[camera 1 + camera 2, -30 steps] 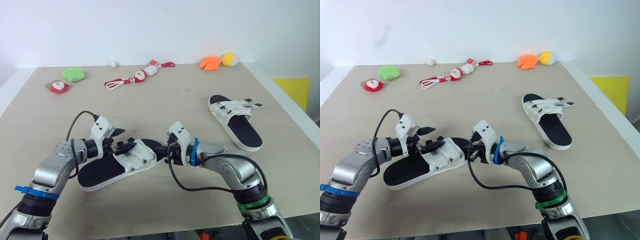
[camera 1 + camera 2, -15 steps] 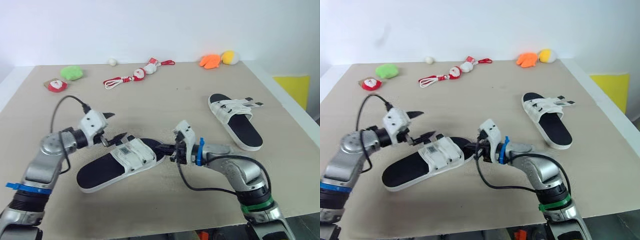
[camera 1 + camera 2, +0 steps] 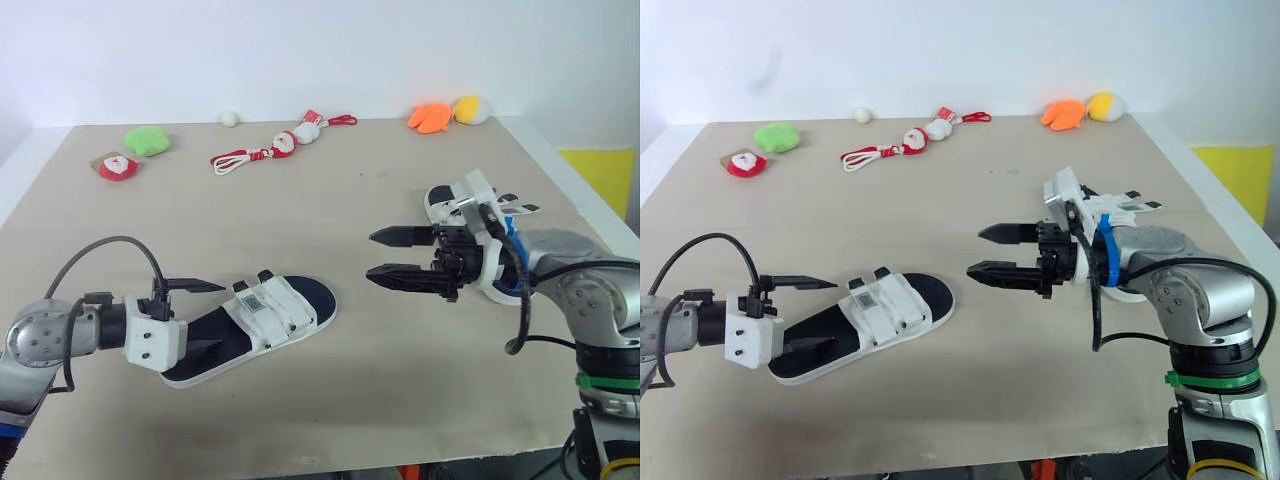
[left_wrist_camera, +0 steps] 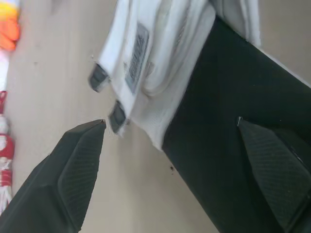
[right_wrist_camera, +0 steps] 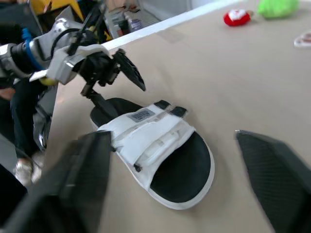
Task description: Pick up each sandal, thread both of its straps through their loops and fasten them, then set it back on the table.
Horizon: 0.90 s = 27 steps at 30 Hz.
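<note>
A black-soled sandal [image 3: 262, 322] with white straps [image 3: 275, 310] lies flat on the table at front left. My left gripper [image 3: 200, 317] stands open at its heel end, one finger over the sole and the other above it, gripping nothing. In the left wrist view the sandal [image 4: 209, 92] lies just ahead of the spread fingers [image 4: 77, 165]. My right gripper [image 3: 388, 256] hangs open and empty to the sandal's right, well clear of it. The second sandal [image 3: 508, 206] lies at the right, mostly hidden behind my right arm. The right wrist view shows the first sandal [image 5: 155, 145] and my left gripper [image 5: 104, 65].
Small toys line the far edge: a green plush [image 3: 146, 139], a red-white one [image 3: 113, 167], a Santa on a red cord [image 3: 275, 148], a white ball [image 3: 230, 118], and orange [image 3: 432, 118] and yellow [image 3: 468, 108] plushes. A yellow object [image 3: 600, 175] stands beyond the table's right edge.
My right gripper opened, let go of the sandal's toe end and drew back up and right. The left gripper slid back to the heel. The sandal now lies free on the table.
</note>
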Tool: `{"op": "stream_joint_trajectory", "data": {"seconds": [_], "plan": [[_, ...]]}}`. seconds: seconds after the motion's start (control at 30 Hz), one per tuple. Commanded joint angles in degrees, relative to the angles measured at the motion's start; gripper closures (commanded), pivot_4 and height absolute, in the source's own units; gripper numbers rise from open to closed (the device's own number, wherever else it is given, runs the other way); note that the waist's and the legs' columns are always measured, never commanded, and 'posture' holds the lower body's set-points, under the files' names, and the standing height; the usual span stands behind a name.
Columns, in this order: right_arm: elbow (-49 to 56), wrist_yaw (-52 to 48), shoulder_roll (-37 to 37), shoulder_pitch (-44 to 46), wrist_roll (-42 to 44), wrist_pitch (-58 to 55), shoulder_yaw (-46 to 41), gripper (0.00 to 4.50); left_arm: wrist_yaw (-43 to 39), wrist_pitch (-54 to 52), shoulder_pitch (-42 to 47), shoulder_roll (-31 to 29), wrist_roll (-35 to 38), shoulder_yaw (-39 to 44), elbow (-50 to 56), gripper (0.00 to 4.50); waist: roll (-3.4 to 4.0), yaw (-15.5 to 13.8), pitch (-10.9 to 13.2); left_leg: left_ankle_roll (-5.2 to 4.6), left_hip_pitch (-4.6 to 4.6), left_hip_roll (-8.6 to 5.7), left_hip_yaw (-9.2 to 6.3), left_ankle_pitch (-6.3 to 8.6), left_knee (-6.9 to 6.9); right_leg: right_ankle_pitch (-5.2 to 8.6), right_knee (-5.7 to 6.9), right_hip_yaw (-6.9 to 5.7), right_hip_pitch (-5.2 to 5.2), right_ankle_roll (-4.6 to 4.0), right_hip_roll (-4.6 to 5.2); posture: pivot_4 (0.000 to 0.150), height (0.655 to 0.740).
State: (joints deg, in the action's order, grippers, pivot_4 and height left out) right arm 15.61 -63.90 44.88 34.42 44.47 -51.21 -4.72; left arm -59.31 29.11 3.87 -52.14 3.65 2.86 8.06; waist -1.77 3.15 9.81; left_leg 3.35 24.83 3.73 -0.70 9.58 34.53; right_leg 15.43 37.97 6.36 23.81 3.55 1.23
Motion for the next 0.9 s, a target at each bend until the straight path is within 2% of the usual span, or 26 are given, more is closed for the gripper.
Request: {"op": "stream_joint_trajectory", "data": {"seconds": [0.03,0.17,0.33,0.43,0.47,0.57,0.6,0.67,0.8,0.9], "plan": [[0.9,-1.1,1.2,2.8,-0.5,2.4,0.0,0.08,3.6,-0.9,2.9,4.3,-3.7,-4.6,2.8,0.00,0.02,-0.4,0.0,0.00,0.00,-0.01,0.02,0.00,0.03,-0.02,0.00,0.01,-0.01,0.02,0.00,0.150,0.7400],[1.5,-0.7,1.7,4.8,-0.5,2.4,0.1,0.08,6.4,-2.6,5.1,8.4,-6.6,-7.8,3.5,0.00,0.02,-0.5,0.0,0.01,0.04,-0.02,0.03,-0.01,0.10,-0.14,0.00,0.04,-0.02,0.23,-0.01,0.150,0.7400],[2.8,-0.6,2.0,6.0,1.8,0.7,-0.7,0.08,8.7,-0.7,8.0,10.4,-11.2,-11.0,0.0,0.00,0.04,-0.6,0.0,0.01,0.03,-0.03,-0.03,-0.01,0.10,-0.16,0.01,0.04,-0.05,0.24,-0.04,0.150,0.7400],[3.1,-0.4,2.3,6.2,3.0,0.0,-1.1,0.00,9.2,-1.2,9.5,10.8,-11.7,-11.8,-1.6,1.27,0.04,-0.6,0.0,0.01,0.00,-0.04,-0.05,-0.01,0.12,-0.18,0.01,0.04,-0.12,0.23,-0.04,0.150,0.7400],[3.1,-0.2,2.2,6.3,3.2,-0.1,-1.0,0.00,9.7,-1.4,10.1,11.1,-11.6,-12.0,-2.4,1.83,0.04,-0.6,0.0,0.01,-0.02,-0.04,-0.05,-0.02,0.15,-0.19,0.01,0.04,-0.14,0.23,-0.04,0.150,0.7400],[3.0,0.6,1.8,6.3,3.8,-0.4,-1.1,0.00,10.7,-2.1,11.2,11.9,-11.3,-12.1,-3.5,2.84,0.04,-0.5,0.0,-0.06,-0.03,-0.04,-0.06,-0.06,0.20,-0.23,0.02,0.03,-0.16,0.28,-0.05,0.150,0.7400],[3.1,1.0,1.7,6.3,3.9,-0.4,-1.0,0.00,10.8,-2.8,11.2,12.0,-10.7,-11.9,-3.4,3.55,0.04,-0.6,0.0,-0.08,-0.03,-0.04,-0.07,-0.07,0.22,-0.27,0.02,0.03,-0.16,0.28,-0.06,0.150,0.7400],[3.1,1.7,1.3,6.1,3.7,0.0,-0.8,0.00,11.2,-7.4,11.3,12.5,-6.8,-9.6,-2.9,4.44,0.05,-0.5,0.0,-0.08,-0.10,-0.04,-0.06,-0.07,0.23,-0.27,0.02,0.03,-0.25,0.27,-0.05,0.150,0.7400],[1.9,3.6,-0.8,6.5,2.4,1.4,0.3,0.00,13.9,-15.4,14.3,12.3,-2.9,-4.0,-5.4,4.48,0.06,-0.5,0.1,-0.10,-0.14,-0.02,-0.13,-0.09,0.24,-0.29,0.07,0.02,-0.27,0.32,-0.12,0.150,0.7400],[0.5,5.6,-3.6,7.6,0.7,2.9,1.7,0.00,20.4,-23.1,18.9,12.6,-5.4,-0.6,-10.0,4.48,0.07,-0.4,0.1,-0.14,-0.14,-0.01,-0.27,-0.11,0.24,-0.31,0.13,-0.02,-0.25,0.35,-0.21,0.150,0.7400]]}}
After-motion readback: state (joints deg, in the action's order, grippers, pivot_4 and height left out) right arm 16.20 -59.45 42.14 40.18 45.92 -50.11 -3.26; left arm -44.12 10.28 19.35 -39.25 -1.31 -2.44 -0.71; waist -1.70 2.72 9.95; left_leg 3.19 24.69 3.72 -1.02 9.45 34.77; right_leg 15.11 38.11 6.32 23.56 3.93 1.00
